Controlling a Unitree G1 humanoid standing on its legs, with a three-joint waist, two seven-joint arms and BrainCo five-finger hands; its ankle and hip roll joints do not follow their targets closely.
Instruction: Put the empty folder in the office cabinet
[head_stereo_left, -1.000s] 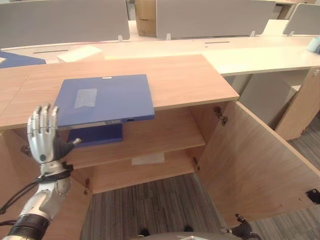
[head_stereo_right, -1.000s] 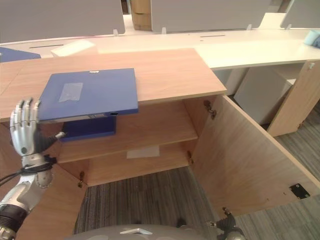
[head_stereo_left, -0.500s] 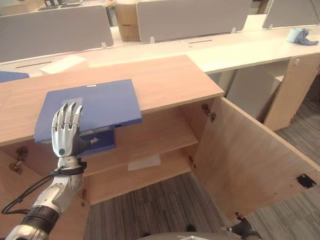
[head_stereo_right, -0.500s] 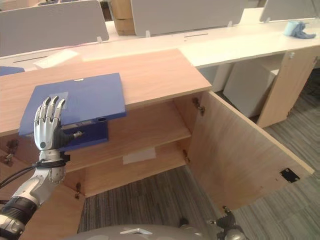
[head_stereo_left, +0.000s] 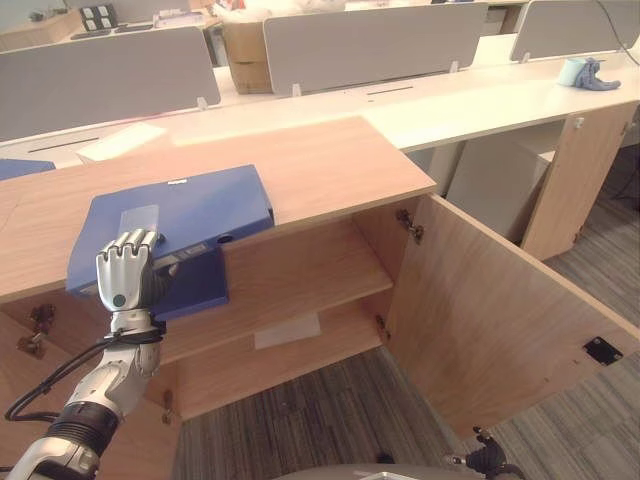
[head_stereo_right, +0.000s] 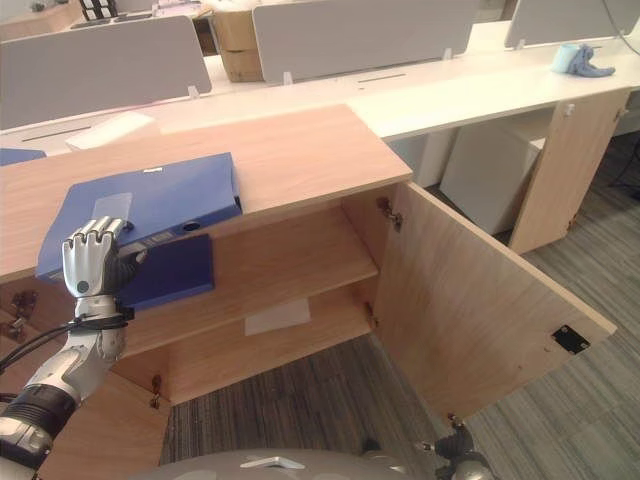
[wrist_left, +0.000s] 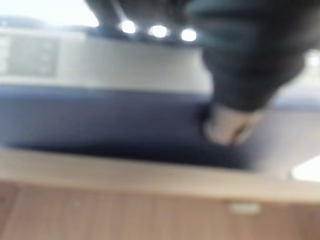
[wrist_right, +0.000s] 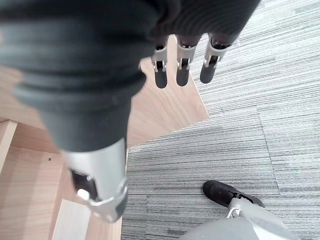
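Right now the blue folder (head_stereo_left: 172, 220) lies flat on top of the office cabinet (head_stereo_left: 330, 160), its near edge jutting out past the cabinet's front edge over the open compartment. At the folder's near left corner the left robot hand (head_stereo_left: 125, 275) is raised with its fingers (head_stereo_right: 92, 245) curled over the overhanging edge, gripping the folder. Just under that edge, a second blue folder (head_stereo_left: 198, 285) rests on the upper shelf (head_stereo_left: 310, 265) inside the cabinet, and a pale label (head_stereo_left: 287, 330) lies on the lower shelf. The cabinet door (head_stereo_left: 500, 320) on the right stands swung wide open. The right robot hand (wrist_right: 182, 60) hangs low over the grey carpet (wrist_right: 240, 135), its fingers straight and holding nothing. Behind the cabinet runs a long white table (head_stereo_left: 480, 100) with grey divider panels (head_stereo_left: 370, 45)
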